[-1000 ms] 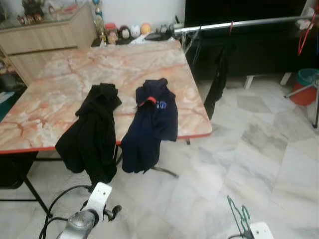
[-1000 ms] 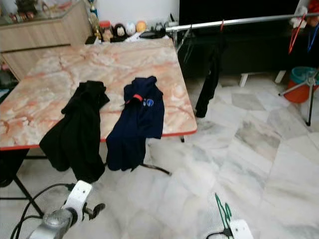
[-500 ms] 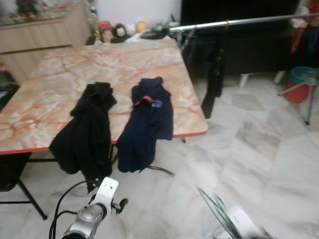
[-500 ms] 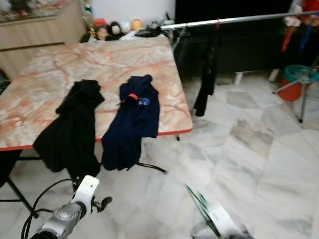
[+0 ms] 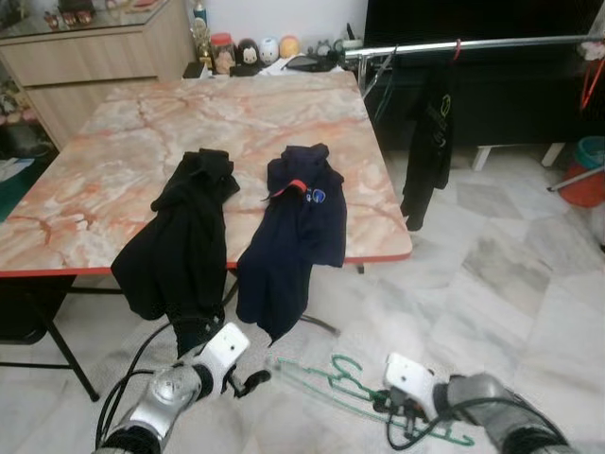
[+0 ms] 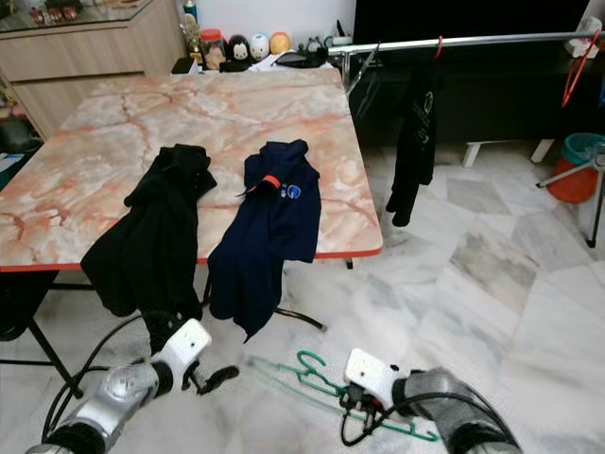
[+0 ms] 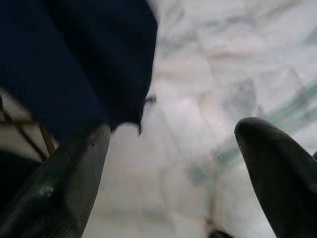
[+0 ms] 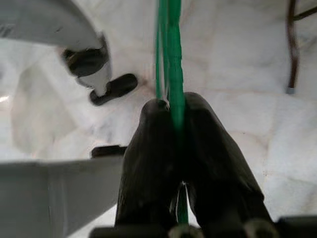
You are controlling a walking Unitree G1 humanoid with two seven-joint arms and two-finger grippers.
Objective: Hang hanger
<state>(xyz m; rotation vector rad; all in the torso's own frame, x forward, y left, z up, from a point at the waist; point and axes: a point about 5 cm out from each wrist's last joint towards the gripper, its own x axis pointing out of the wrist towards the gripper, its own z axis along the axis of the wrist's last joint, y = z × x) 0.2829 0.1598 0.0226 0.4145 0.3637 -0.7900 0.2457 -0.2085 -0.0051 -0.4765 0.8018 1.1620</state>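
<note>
Hanger (image 6: 321,376), green wire, is clamped in the right claw (image 8: 171,124), fingers pinched on the wire, held high over the floor (image 6: 492,284) in front of the tabletop (image 5: 142,142). Left claw (image 7: 168,168) is spread wide and empty, near the tip of the hanger's free arm.

Step in hand, as judged: bring the hanger's free end to the left claw so that it can grip it. To do it well: turn the hanger so the free end lies between the left claw's open fingers, close them on the wire, and keep the right claw shut meanwhile.

Hard to make out: hook orientation, blurred. Rail's far end is cut off. Two garments, black (image 5: 180,246) and navy (image 5: 293,236), drape over the tabletop edge.
</note>
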